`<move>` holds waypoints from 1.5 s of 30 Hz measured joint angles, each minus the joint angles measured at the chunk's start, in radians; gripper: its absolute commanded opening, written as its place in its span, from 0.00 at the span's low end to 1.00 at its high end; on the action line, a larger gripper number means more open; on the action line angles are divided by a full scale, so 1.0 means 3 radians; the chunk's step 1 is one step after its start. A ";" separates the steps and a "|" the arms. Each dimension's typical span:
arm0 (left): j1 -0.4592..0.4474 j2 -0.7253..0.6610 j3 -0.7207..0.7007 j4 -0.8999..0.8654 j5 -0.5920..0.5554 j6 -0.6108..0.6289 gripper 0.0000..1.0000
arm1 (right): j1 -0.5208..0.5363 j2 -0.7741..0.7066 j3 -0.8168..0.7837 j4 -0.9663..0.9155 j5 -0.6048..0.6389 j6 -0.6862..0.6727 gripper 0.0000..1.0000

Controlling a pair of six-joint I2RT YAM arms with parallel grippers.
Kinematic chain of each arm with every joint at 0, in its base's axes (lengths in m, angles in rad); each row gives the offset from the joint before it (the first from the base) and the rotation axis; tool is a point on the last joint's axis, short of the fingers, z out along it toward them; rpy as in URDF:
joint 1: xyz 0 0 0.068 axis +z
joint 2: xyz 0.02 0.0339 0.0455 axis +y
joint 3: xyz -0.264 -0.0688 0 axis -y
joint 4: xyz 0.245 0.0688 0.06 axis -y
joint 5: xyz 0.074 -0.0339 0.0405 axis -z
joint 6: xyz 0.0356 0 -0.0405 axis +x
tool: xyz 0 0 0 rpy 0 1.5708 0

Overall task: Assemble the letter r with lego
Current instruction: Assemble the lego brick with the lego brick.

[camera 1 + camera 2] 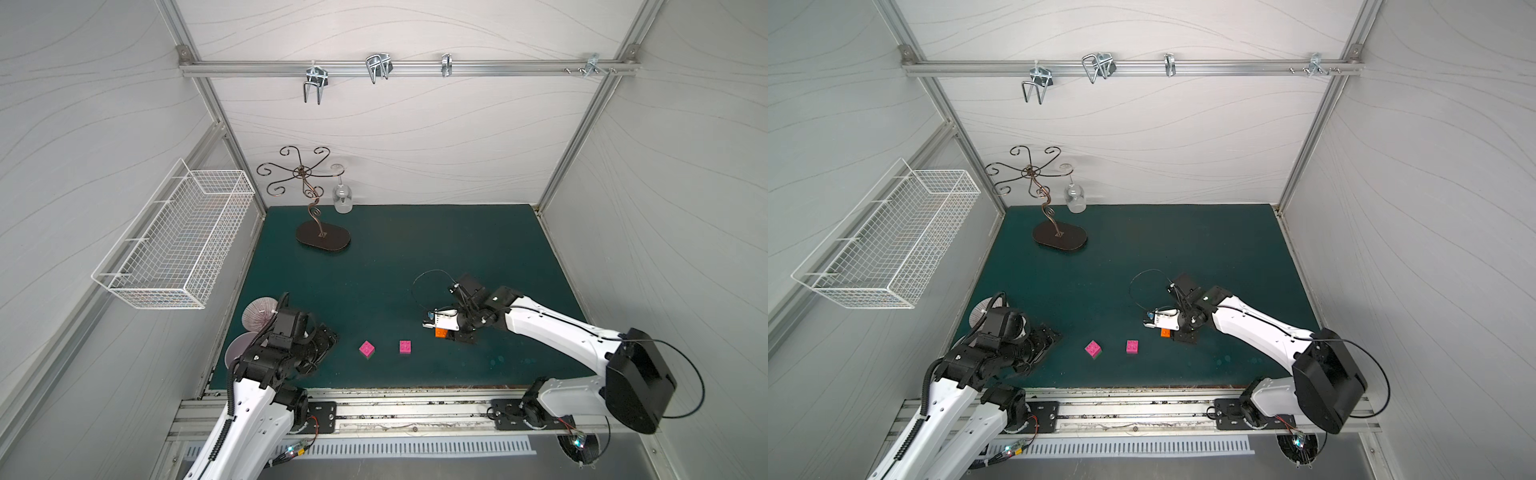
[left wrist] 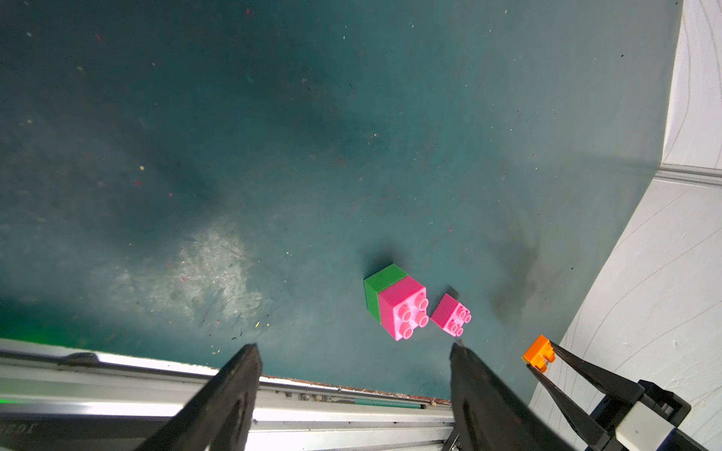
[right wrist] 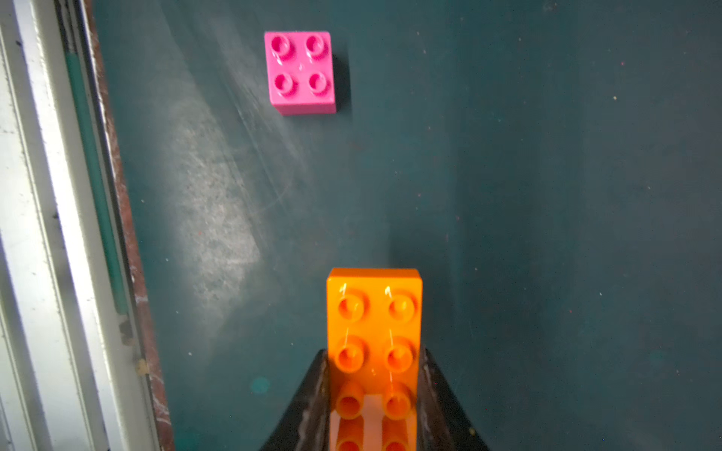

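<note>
The lego lies near the front of the green mat [image 1: 415, 257]. A magenta brick sits pressed onto a green one [image 1: 366, 349] [image 1: 1093, 349] [image 2: 398, 304]. Just to the right of that stack lies a lone magenta brick [image 1: 405, 346] [image 1: 1132, 346] [image 3: 300, 72]. My right gripper [image 3: 374, 357] is shut on the long orange brick [image 3: 374, 312] [image 1: 441, 332], studs up, held low over the mat right of the lone magenta brick. My left gripper [image 2: 353, 347] [image 1: 326, 345] is open and empty, left of the stack. No letter r shape is in view.
A scrolled metal glass stand [image 1: 322, 237] with a hanging wine glass [image 1: 342, 195] stands at the back left. Two round dishes [image 1: 257, 311] lie at the mat's left edge behind my left arm. A wire basket [image 1: 174, 241] hangs on the left wall. A metal rail [image 1: 395, 399] borders the front.
</note>
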 measured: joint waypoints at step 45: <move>0.0000 -0.0556 0.0000 0.0214 0.0209 -0.0131 0.60 | 0.0985 0.1235 0.0760 0.0252 0.0327 0.0875 0.00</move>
